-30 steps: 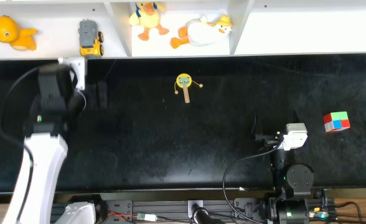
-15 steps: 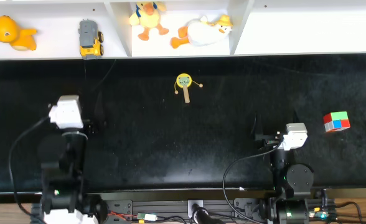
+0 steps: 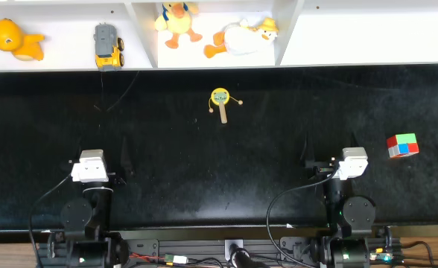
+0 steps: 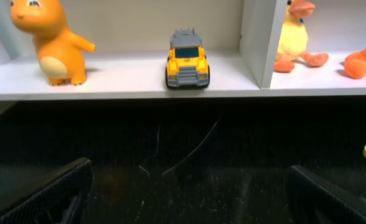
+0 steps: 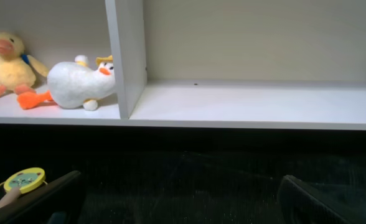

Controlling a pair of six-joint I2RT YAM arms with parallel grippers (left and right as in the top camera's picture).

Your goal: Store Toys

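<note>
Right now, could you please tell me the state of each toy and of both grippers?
orange dinosaur: upright, in the left compartment.
yellow truck: on its wheels, same compartment.
yellow duck: sitting upright, in the middle compartment.
white goose: lying down beside the duck.
rattle drum: lying flat on the table.
colour cube: resting on the table.
left gripper: open, empty.
right gripper: open, empty.
</note>
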